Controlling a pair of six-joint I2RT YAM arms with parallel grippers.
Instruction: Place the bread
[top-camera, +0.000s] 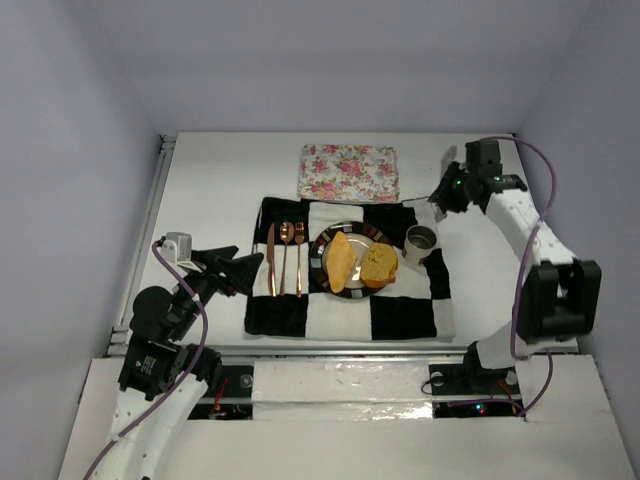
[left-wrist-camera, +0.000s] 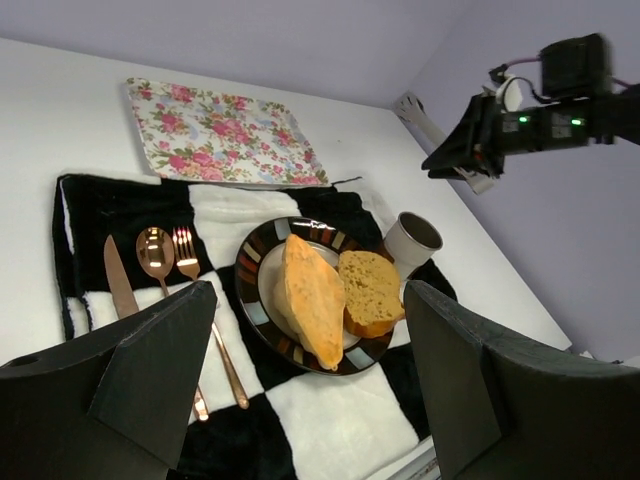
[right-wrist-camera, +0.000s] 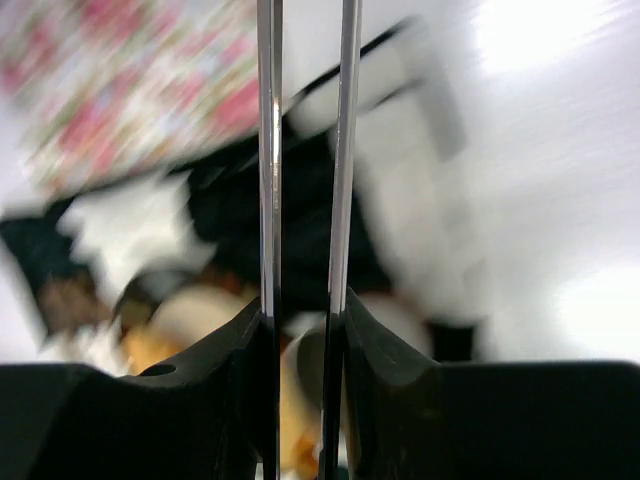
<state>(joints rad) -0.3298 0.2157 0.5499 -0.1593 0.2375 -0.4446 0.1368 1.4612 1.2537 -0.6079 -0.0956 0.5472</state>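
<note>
- White desk (top-camera: 200, 200), plain pale lilac walls (top-camera: 80, 100) on three sides.
- A black-and-white checked mat (top-camera: 275, 315) lies mid-desk, closer to the near edge. A flowery tray thing (top-camera: 348, 172) sits just behind it toward the far edge.
- On the mat, going from the left edge to the right: copper knife (top-camera: 271, 260), spoon (top-camera: 286, 255), fork (top-camera: 299, 258), then a striped-rim plate (top-camera: 322, 262), then a mug (top-camera: 420, 242) just beside the plate.
- Both bits of the bread are on the plate, side by side and almost touching. The long yellow-orange wedge (top-camera: 341, 261) is on the cutlery side, and the rounder, browner crusty chunk (top-camera: 379, 265) is on the mug side.
- The left pincer (top-camera: 252, 270) hangs by the mat's left side. It's spread wide, nothing in it, pointed at the plate.
- The right pincer (left-wrist-camera: 435, 163) is up in the air near the far right corner. Its fingers are pinched to a thin slit, gripping something long and pale. Its own camera is super blurry.
</note>
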